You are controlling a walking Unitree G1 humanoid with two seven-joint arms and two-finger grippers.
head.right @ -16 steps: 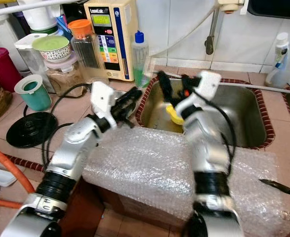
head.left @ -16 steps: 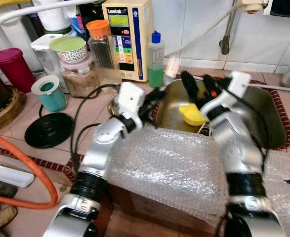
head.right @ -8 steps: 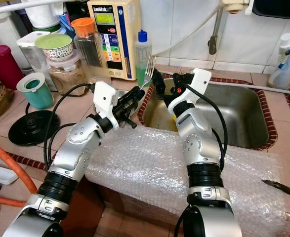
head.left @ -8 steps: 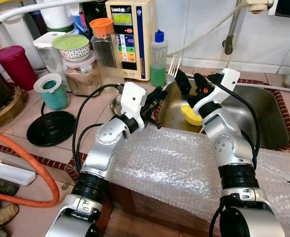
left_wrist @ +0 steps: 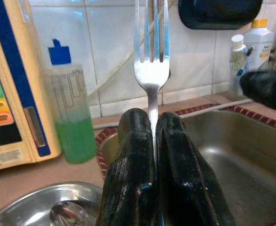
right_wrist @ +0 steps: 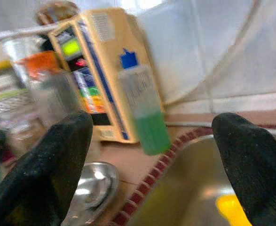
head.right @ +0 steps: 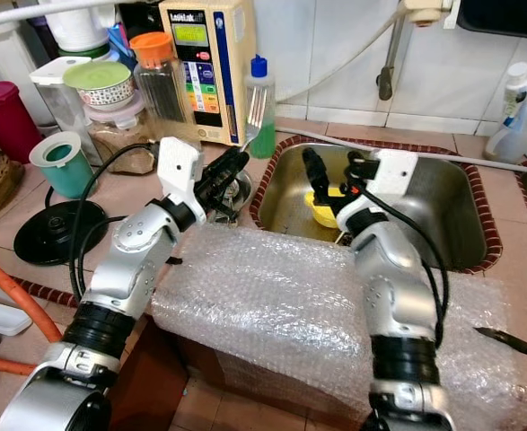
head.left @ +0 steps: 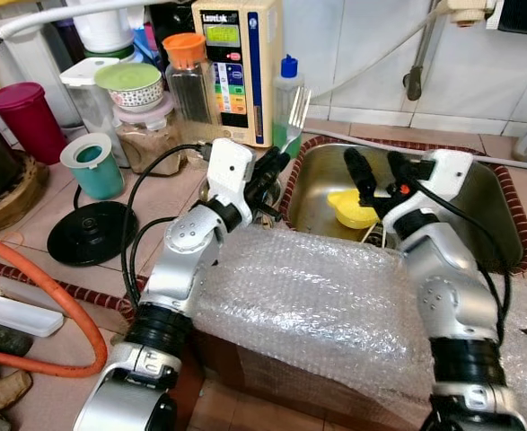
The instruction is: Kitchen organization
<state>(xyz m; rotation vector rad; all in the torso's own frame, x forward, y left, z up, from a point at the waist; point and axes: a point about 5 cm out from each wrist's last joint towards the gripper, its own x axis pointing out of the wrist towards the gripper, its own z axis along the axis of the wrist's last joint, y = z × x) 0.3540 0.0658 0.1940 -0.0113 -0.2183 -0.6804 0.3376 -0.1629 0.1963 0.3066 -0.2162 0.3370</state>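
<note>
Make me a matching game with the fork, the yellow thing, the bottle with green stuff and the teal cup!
Things:
1. fork
2. yellow thing
3. bottle with green liquid
4. teal cup

Places:
A. down in the sink
B. on the counter beside the black round base
C. pinched upright in the left gripper
D. standing next to the cream machine

Pairs: 1-C, 2-A, 3-D, 4-B
</note>
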